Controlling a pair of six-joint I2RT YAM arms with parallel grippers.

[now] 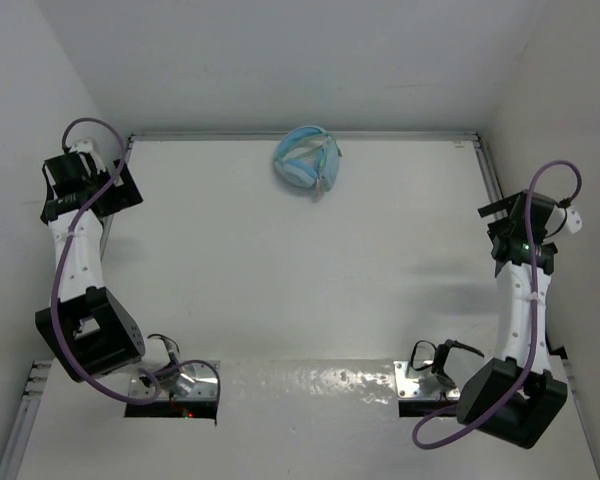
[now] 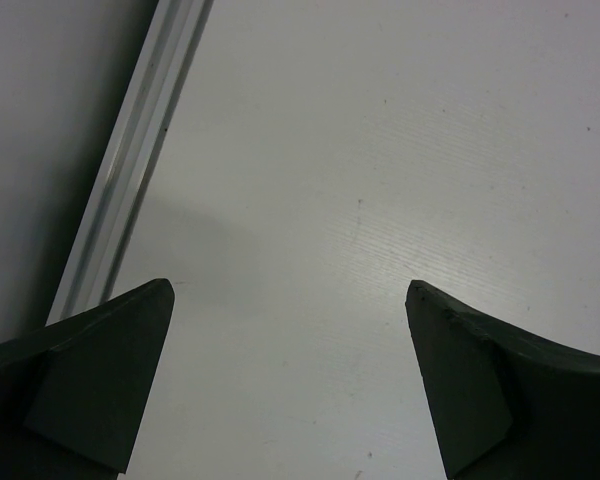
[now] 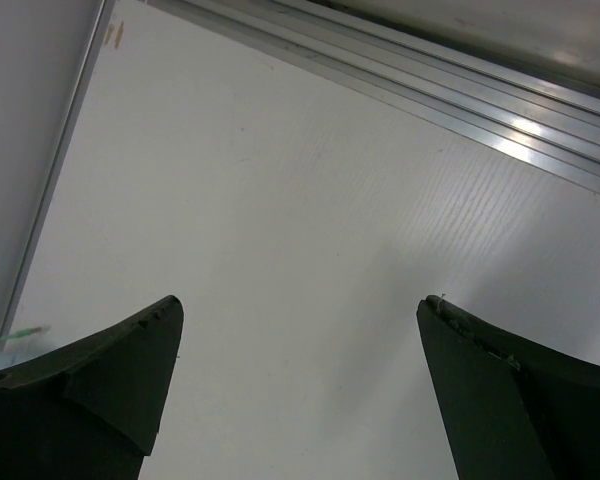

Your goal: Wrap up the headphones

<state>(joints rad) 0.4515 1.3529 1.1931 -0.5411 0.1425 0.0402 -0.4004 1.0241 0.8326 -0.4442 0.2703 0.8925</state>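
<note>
While both arms stand out at the sides of the white table (image 1: 280, 290), your task piece lies well apart from either of them. The light blue over-ear headphones (image 1: 306, 162) sit at the far edge, near its middle, just short of the far aluminium rail (image 1: 400, 135). From the top view you see them gathered into one compact bundle, earcups close together, with the thin pale green cable (image 1: 325, 170) looped over and about the blue parts. How tightly it sits is too small to tell.

Your left hand (image 1: 80, 175), black and two-fingered, is over the far left corner of the table. In its wrist view the two dark fingers (image 2: 90, 380) are spread wide with only table surface between them, so the hand grips nothing. The left-side rail (image 2: 130, 180) runs up just beside the left finger.

Your right hand (image 1: 525, 228) is out by the right edge, about midway along it. Its wrist view likewise shows both fingers (image 3: 500, 400) parted wide over the table, holding nothing. Beyond them, grooved side rails (image 3: 430, 90) run toward a corner marked by a small orange mark (image 3: 115, 35). A sliver of pale green (image 3: 20, 332) shows at that view's left edge — you cannot tell what it belongs to.

Thick purple cables (image 1: 85, 130) arc over each arm.
</note>
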